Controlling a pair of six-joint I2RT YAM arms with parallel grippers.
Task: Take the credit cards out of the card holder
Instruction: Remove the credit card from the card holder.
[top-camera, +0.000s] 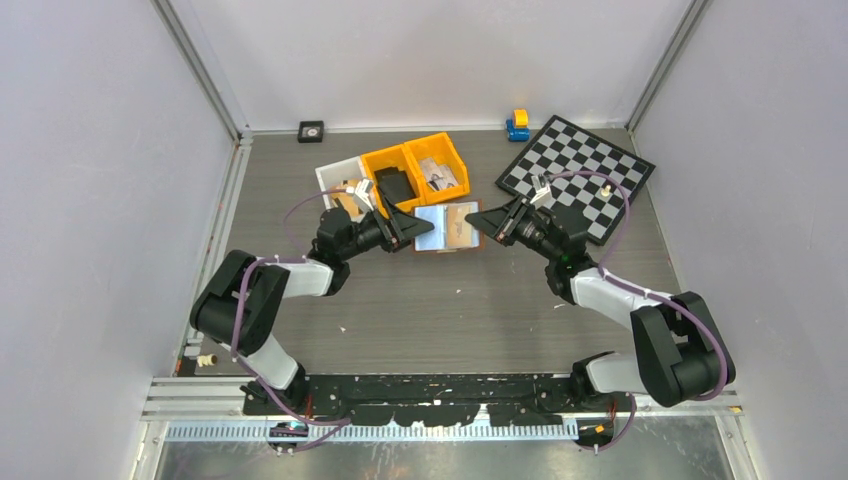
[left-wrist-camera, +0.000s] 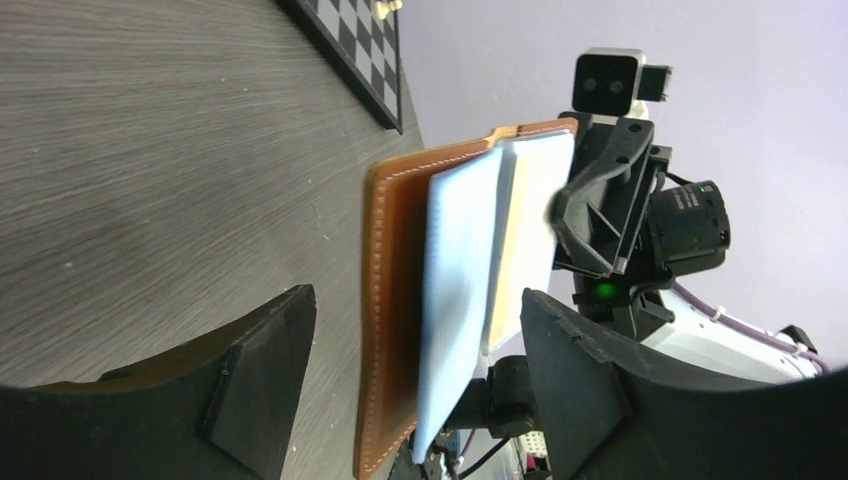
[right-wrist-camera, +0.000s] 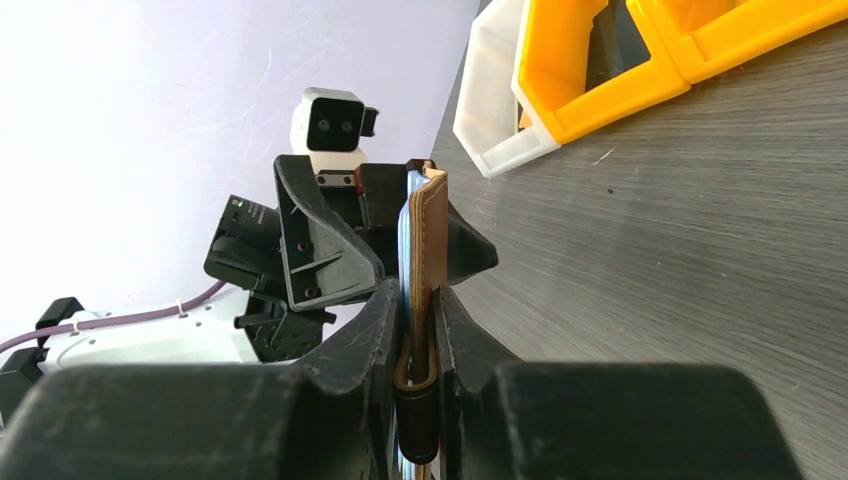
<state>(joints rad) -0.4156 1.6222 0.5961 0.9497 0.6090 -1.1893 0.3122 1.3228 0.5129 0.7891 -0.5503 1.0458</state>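
The reddish-brown card holder (top-camera: 447, 229) is held open well above the table, between the two grippers. My right gripper (top-camera: 482, 223) is shut on its right edge; in the right wrist view the fingers (right-wrist-camera: 420, 335) pinch the brown leather edge (right-wrist-camera: 432, 235). My left gripper (top-camera: 413, 229) is open, its jaws wide on either side of the holder's left edge without touching it. In the left wrist view (left-wrist-camera: 420, 385) a pale blue credit card (left-wrist-camera: 460, 280) and a whitish one (left-wrist-camera: 538, 200) stand out from the brown cover (left-wrist-camera: 388, 290).
Two orange bins (top-camera: 415, 165) and a white bin (top-camera: 338, 178) stand just behind the holder, one orange bin with a black wallet-like object (top-camera: 393, 186). A chessboard (top-camera: 578, 172) lies at the back right, a blue and yellow toy (top-camera: 517, 125) and a small black square (top-camera: 311, 131) by the back wall.
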